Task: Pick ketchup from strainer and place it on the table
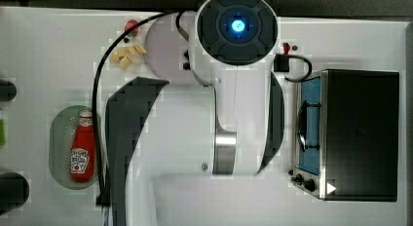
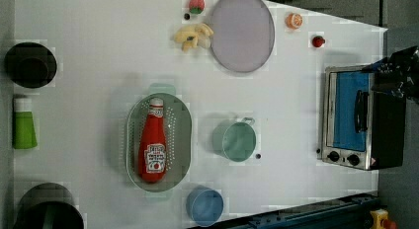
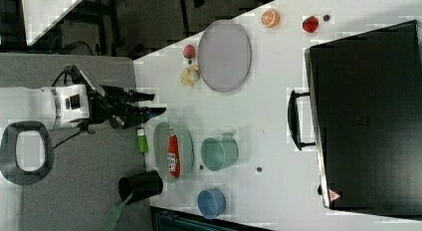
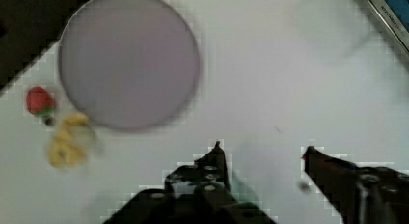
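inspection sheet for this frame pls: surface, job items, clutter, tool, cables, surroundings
Surface: white table with small dark dots.
Job's things: ketchup lies inside the strainer, cap toward the plate; not yet picked.
Clutter: grey-lilac plate, teal cup, blue cup, toaster oven, strawberry, yellow pieces, orange slice, green bottle, black containers.
Tool: tool open, empty, above bare table near the plate, away from the strainer.
Cables: black cable runs past the strainer's edge in the top view.
Surroundings: grey floor beside the table.
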Motion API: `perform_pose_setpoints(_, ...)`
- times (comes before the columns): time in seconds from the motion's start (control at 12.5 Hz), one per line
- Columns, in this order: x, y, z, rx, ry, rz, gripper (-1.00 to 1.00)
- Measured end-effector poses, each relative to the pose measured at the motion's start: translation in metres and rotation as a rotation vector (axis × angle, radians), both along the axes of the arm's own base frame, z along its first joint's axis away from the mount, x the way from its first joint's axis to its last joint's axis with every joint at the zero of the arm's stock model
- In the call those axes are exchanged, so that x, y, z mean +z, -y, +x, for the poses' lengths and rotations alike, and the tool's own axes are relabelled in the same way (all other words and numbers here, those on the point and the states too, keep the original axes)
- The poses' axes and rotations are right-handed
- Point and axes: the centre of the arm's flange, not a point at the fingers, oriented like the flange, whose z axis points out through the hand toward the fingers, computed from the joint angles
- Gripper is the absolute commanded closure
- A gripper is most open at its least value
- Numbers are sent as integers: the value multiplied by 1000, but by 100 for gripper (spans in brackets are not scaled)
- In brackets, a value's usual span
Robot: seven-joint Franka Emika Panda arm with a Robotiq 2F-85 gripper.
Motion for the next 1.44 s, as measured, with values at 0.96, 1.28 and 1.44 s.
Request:
perform_pose_setpoints(0.96, 44, -170, -73, 251, -12, -33, -100)
perform_pose_setpoints(1.28, -13, -293, -102, 499, -53, -13, -100)
perform_pose_setpoints(1.44, -29, -341, -126, 600, -31, 6, -100)
